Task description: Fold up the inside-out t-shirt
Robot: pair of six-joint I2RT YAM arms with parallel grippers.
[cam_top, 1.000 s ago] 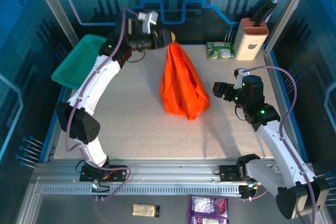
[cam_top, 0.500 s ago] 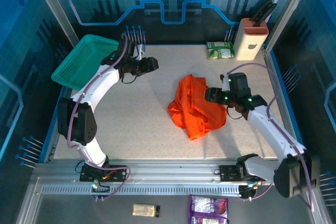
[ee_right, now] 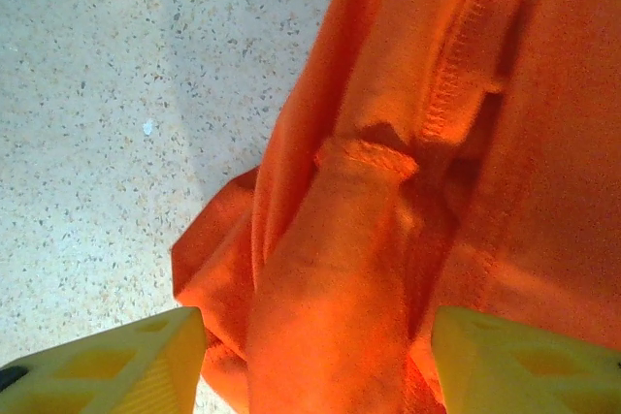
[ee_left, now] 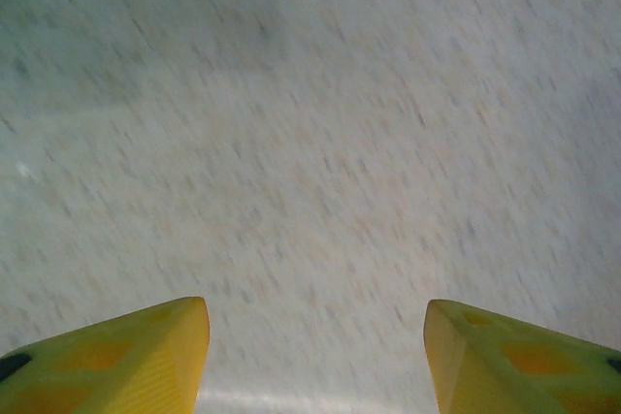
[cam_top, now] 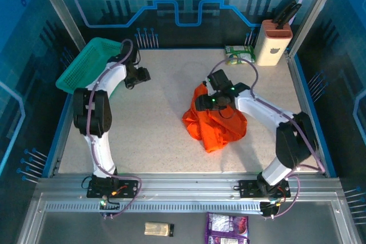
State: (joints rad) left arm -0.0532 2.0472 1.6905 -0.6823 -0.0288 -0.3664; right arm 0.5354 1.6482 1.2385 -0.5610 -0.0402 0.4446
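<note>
- The inside-out t-shirt (cam_top: 214, 121) is seen lying in a crumpled heap on the desk (cam_top: 154, 124), right of its middle, with stitched seams turned outward.
- The right claw (cam_top: 201, 103) is held over the far left part of the heap. Its yellow fingers (ee_right: 107, 361) are spread, a thick fold of cloth lies between them, and nothing is pinched yet.
- The left claw (cam_top: 142, 76) is likewise spread open and empty. It is held above bare desk beside the teal basket (cam_top: 86, 67), well apart from the shirt.
- If the right claw is closed on this fold, several layers may be caught at once. A bundle would then be lifted rather than one edge, and the shirt would not be spread flat.
- If too little is taken, the thin cloth may be lost from the grip.
- If the shirt is lifted by one claw alone, it is likely to be left hanging twisted.
- The basket could be nudged by the left arm if it is swung carelessly.
</note>
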